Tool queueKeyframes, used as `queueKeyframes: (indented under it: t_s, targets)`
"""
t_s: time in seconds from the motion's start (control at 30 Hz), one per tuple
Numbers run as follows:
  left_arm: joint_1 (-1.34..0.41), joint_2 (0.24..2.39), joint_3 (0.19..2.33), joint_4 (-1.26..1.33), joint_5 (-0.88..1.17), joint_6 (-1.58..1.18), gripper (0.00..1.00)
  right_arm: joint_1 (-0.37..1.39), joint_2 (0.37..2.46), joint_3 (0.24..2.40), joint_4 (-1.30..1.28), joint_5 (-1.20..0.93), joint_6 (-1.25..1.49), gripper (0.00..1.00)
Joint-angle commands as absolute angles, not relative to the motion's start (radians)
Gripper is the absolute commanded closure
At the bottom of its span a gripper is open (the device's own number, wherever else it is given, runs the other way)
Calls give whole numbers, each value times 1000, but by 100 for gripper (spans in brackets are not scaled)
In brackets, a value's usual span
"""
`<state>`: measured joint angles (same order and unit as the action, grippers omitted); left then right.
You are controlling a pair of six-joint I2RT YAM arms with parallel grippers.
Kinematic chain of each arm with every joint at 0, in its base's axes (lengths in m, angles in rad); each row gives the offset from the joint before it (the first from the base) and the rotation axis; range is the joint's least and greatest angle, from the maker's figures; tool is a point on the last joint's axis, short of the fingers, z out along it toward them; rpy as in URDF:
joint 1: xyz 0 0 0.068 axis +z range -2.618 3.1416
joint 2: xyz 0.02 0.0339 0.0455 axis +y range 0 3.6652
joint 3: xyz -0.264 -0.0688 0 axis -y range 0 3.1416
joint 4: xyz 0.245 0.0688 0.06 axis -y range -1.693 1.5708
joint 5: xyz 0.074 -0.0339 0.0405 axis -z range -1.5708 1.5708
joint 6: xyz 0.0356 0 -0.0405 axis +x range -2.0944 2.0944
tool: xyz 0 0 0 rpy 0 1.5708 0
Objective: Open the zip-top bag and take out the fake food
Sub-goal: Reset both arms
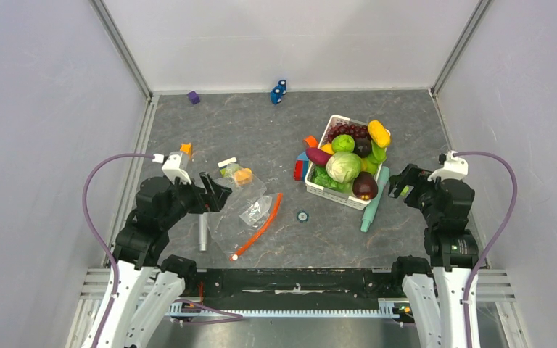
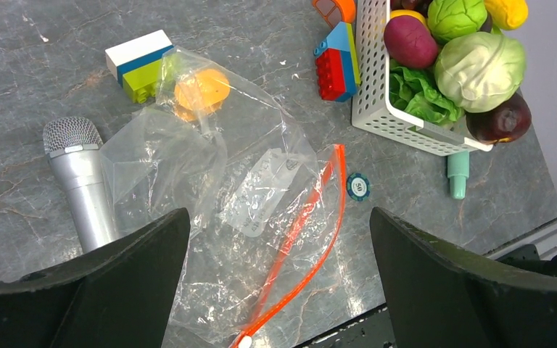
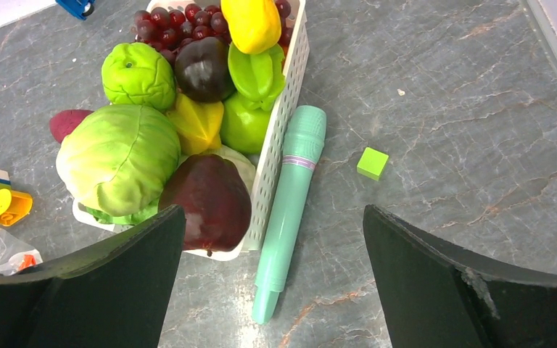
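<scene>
Below the released left claw (image 2: pixel 275 212), the zip-top bag (image 2: pixel 257 246) is cut off; the right claw (image 3: pixel 273 210) gapes empty.

Zip-top bag (image 2: pixel 210 217) flat, crumpled, zipper parted — fake food (image 3: pixel 120 156) heaped in basket (image 3: pixel 281 134).

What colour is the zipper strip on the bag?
Red-orange; the zipper strip shows best in the left wrist view.

Bright, even, diffuse light from above; shadows short and soft. Mild sheen on the bag (image 2: pixel 261 239), the cabbage (image 3: pixel 116 156) and the table (image 3: pixel 442 145). All views sharp; the dark fingers (image 2: pixel 101 290) show little surface detail.
</scene>
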<state>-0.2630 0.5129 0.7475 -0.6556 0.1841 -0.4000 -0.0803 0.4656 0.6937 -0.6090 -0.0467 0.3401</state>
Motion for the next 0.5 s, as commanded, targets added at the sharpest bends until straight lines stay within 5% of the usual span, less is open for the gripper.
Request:
queueKeyframes:
  t_s: [0.0, 0.47]
  targets:
    - [-257, 495, 736, -618, 180, -342, 0, -78, 448, 692, -608, -12, 323, 2]
    - [-258, 498, 748, -633, 132, -335, 0, -78, 431, 702, -568, 3, 292, 2]
